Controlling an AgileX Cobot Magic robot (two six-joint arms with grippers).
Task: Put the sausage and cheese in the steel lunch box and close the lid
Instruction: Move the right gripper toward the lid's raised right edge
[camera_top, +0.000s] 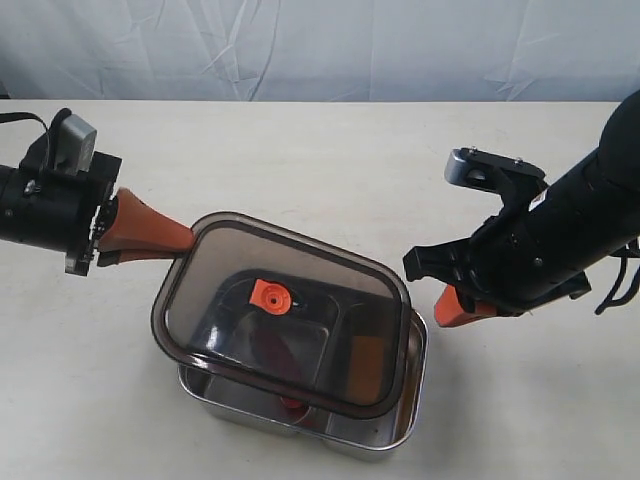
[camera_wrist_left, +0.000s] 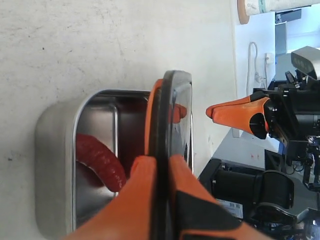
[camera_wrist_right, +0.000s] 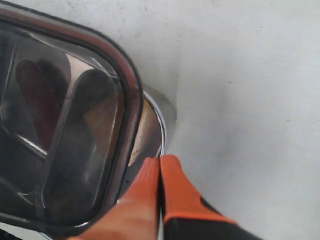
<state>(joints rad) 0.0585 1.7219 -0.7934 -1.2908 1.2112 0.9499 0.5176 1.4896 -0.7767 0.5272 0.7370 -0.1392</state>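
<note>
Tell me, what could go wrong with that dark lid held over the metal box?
1. The left gripper pinches the lid by one edge only, so it could pivot or slip out.
2. The lid lies skewed and offset over the steel lunch box, so it might land crooked and fail to seat.
3. The shut right gripper hangs close beside the box's rim; a nudge could shift the box.

Smoky translucent plastic lid (camera_top: 340, 300): glossy
Rectangular stainless-steel lunch box (camera_wrist_left: 52, 165): mirror-shiny
Red toy sausage (camera_wrist_left: 100, 160): glossy, ridged
Pale worktop (camera_top: 330, 150): matt
</note>
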